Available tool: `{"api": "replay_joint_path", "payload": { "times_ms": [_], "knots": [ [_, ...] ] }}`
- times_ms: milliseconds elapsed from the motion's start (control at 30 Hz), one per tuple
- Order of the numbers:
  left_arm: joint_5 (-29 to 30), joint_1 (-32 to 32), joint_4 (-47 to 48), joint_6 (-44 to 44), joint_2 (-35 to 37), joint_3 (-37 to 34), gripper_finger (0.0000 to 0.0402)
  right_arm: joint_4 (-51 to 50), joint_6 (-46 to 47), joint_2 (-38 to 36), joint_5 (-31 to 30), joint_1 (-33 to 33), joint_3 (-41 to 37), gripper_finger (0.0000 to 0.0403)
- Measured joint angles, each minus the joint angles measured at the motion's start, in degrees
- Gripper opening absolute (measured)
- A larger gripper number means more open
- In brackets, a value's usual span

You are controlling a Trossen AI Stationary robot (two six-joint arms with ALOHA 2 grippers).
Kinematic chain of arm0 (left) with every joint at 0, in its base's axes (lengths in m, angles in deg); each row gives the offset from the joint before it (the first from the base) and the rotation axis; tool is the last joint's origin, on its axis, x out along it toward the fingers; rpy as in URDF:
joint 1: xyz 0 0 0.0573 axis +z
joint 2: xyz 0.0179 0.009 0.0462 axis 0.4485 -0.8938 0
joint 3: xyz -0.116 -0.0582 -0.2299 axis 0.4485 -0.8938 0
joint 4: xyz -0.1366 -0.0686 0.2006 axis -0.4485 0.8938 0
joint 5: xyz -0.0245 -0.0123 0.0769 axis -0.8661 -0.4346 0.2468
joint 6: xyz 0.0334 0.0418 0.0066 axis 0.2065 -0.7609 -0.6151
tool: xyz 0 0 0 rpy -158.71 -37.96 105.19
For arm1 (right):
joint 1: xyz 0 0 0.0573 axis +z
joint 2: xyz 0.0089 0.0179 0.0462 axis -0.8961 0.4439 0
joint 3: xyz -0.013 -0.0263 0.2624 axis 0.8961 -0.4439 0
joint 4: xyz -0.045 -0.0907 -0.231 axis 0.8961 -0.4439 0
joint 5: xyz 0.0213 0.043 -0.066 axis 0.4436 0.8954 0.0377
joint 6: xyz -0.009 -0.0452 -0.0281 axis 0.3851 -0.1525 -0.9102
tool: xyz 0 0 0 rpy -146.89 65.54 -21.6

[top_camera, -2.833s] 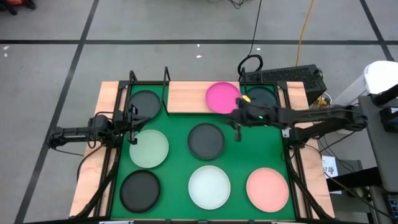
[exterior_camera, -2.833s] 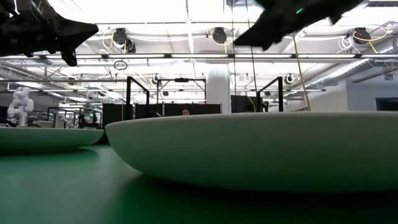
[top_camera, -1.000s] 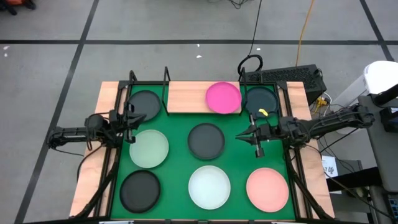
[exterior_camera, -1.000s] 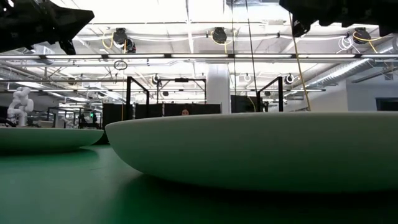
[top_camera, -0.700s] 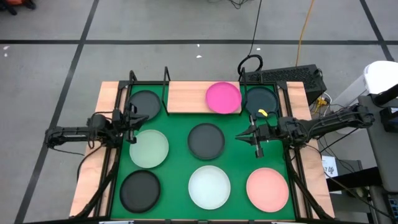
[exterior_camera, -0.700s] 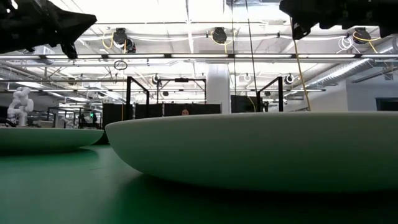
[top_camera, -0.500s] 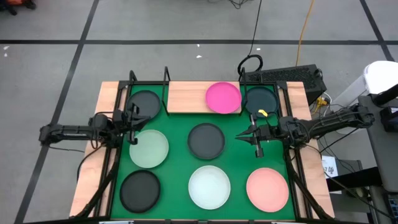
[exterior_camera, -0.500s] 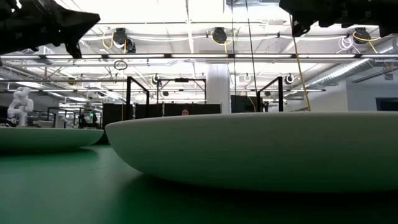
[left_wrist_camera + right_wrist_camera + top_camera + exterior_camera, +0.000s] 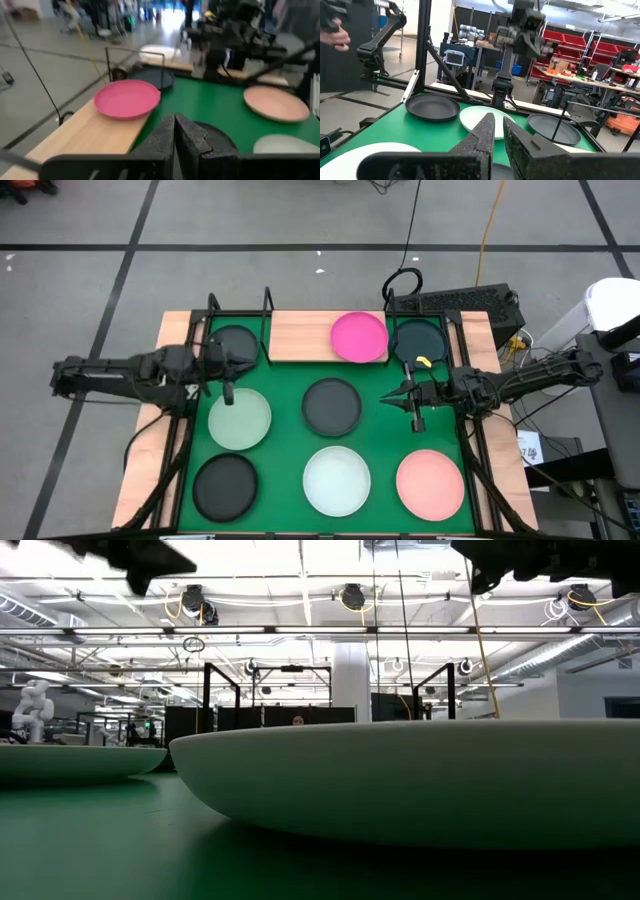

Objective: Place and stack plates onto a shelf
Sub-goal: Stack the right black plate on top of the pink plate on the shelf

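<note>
In the high view the wood shelf (image 9: 300, 336) stands along the far edge with the magenta plate (image 9: 359, 337) on it. Dark plates lie at the far left (image 9: 233, 346), the far right (image 9: 418, 340), the middle (image 9: 331, 405) and the near left (image 9: 225, 485) of the green mat. The pale green plate (image 9: 240, 419), white plate (image 9: 337, 480) and light pink plate (image 9: 430, 483) also rest flat on the mat. My left gripper (image 9: 228, 393) hangs shut above the pale green plate's far rim. My right gripper (image 9: 415, 416) hangs shut over bare mat, right of the middle dark plate.
Black metal frame rods (image 9: 266, 320) rise at the shelf's ends and along both sides of the mat. A small yellow tag sits on my right gripper. Bare green mat (image 9: 285, 435) shows between the plates. A black case (image 9: 455, 302) sits beyond the table's far right corner.
My left arm has stretched toward the table's right, carrying its gripper from the mat's left edge to above the pale green plate's far rim. No plate has moved.
</note>
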Motion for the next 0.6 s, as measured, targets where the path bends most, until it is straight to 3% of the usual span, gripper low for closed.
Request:
{"api": "replay_joint_path", "payload": {
  "times_ms": [200,600],
  "knots": [
    [0.1,-5.3,9.9,-7.8,-15.6,12.2,0.0017,-1.0,2.6,-0.8,0.0,0.0,0.0,0.0025],
    [0.2,-11.4,3.8,-16.6,-40.0,14.5,0.0017,-1.3,6.0,-2.9,0.2,0.1,0.0,0.0025]
  ]
}}
